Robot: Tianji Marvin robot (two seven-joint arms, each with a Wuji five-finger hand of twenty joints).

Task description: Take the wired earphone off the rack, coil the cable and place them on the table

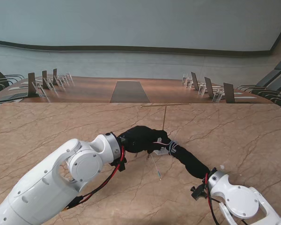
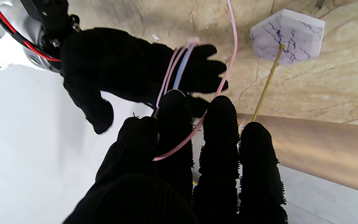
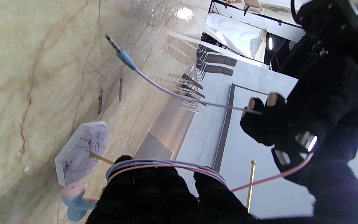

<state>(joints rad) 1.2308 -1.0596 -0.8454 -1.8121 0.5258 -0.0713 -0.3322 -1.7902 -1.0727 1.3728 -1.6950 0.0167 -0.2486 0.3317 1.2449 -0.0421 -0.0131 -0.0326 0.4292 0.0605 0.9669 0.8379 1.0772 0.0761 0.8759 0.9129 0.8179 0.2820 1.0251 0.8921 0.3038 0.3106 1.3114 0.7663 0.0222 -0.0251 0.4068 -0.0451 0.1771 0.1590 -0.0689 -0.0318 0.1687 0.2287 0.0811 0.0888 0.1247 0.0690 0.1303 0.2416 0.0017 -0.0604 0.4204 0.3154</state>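
A: How far along does this look?

B: By my reading the earphone (image 3: 73, 199) is off the rack (image 2: 286, 35); the gold post stands bare on its marble base, upper right of the left wrist view. Coiling is under way. Setting it down is still to do.

A: Where is the cable (image 2: 176, 68)?

B: Wound round the fingers of the right hand (image 2: 129, 71), centre of that view, in what look like three or four loops, pink and pale blue. The right hand is open inside those loops.

A: And the left hand (image 1: 143, 138)?

B: It pinches the free run of cable. The plug (image 3: 121, 54) hangs loose, upper left of the right wrist view, so more winding remains.

A: Counts?

B: One rack, one earphone set, one plug, two black-gloved hands. I make out only one earbud lump, lower left there.
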